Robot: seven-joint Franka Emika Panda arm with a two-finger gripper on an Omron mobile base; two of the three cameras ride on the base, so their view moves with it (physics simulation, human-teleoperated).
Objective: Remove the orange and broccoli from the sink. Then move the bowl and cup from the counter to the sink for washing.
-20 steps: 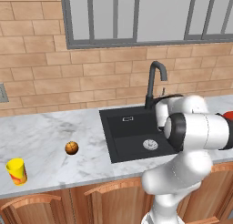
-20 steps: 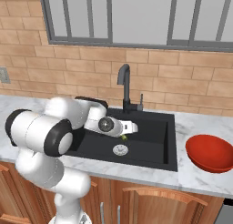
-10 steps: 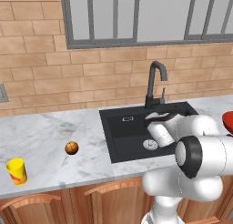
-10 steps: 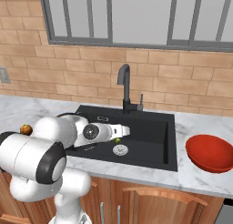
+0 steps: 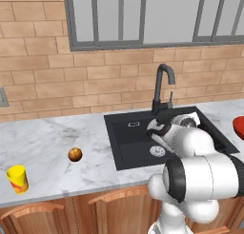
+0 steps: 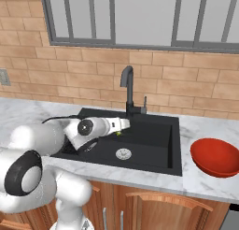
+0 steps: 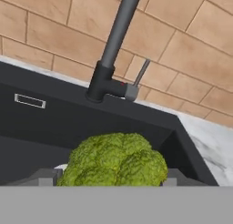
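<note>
In the left base view we have swung lower than a second ago, and our forearm now crosses the sink. The orange sits on the counter at nine o'clock from the basin, with the cup further out at eight o'clock.

In the right base view our gripper reaches toward the faucet, a speck of green at its tip. The red bowl lies on the counter at three o'clock.

In the hand view the bumpy green broccoli fills the space between our spread fingers; we cannot tell whether they press on it.
</note>
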